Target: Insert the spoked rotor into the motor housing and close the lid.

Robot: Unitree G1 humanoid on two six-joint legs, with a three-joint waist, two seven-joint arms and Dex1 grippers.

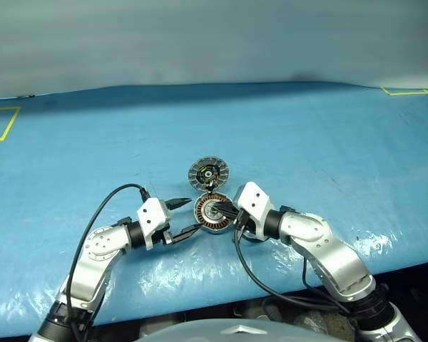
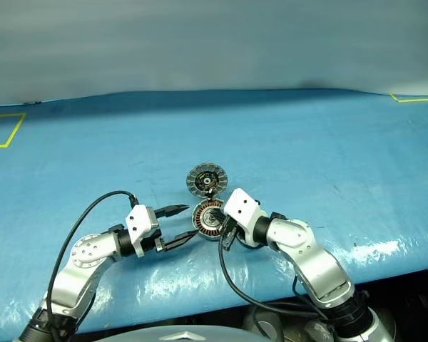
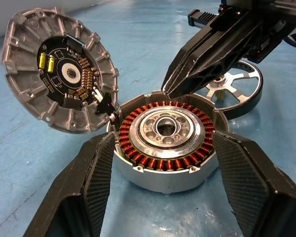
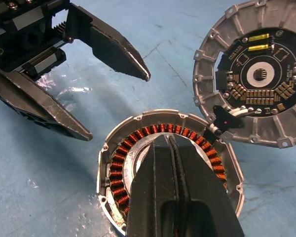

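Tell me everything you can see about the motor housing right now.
The motor housing is a round, shallow casing of silver metal, lying flat and open on the blue table. Inside, a ring of copper-coloured windings surrounds a silver centre with a dark middle hole. The lid stands tilted open at its edge, joined there by a small black piece. The open left gripper flanks it; the shut right gripper points over its rim.

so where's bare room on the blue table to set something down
Bare blue table runs wide beyond the lid, and out past either arm. It is crowded at the centre, where the motor housing, the hinged-open lid, the spoked rotor, left fingers and right fingers bunch together.
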